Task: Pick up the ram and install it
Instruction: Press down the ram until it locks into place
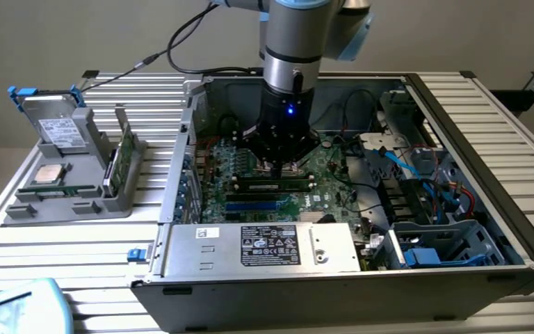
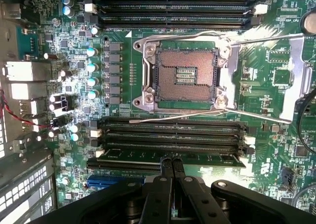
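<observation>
Inside the open computer case (image 1: 517, 229), gripper (image 2: 172, 160) presses with fingers fully closed, holding nothing, on the ram (image 2: 168, 159) lying in its motherboard slot. Risk, in my judgement: uneven pressure leaves one end unlatched or stresses the board.

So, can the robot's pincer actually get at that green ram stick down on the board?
Probably yes. The pincer, shut, hangs right over the ram in its slot, with its tips seemingly at the stick's top edge. The computer case is open on top, and nothing sits between them.
</observation>
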Tool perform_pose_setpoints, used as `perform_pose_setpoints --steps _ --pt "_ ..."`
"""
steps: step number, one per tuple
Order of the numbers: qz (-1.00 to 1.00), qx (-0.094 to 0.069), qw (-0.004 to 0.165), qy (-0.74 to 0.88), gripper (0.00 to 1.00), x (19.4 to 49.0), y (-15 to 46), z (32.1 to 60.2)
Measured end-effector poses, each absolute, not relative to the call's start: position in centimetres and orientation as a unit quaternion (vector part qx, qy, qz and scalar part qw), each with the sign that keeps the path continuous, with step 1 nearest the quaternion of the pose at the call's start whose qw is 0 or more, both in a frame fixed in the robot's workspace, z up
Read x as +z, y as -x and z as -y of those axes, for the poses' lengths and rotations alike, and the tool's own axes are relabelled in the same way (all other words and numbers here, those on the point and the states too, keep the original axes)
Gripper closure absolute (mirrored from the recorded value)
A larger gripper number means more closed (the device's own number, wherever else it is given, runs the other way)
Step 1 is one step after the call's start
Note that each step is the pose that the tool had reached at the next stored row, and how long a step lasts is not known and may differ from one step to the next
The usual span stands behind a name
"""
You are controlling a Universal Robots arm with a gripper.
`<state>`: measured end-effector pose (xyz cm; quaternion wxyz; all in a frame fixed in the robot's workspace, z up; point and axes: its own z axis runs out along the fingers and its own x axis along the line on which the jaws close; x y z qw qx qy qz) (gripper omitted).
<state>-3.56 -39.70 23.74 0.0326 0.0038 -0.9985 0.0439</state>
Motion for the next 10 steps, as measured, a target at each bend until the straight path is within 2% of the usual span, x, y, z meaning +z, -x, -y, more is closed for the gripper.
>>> perform_pose_setpoints --steps 3,10 --pt "0.999 0.036 0.032 -0.002 0.90 23.80 3.55 39.80" --pt "0.999 0.036 0.032 -0.002 0.90 23.80 3.55 39.81"
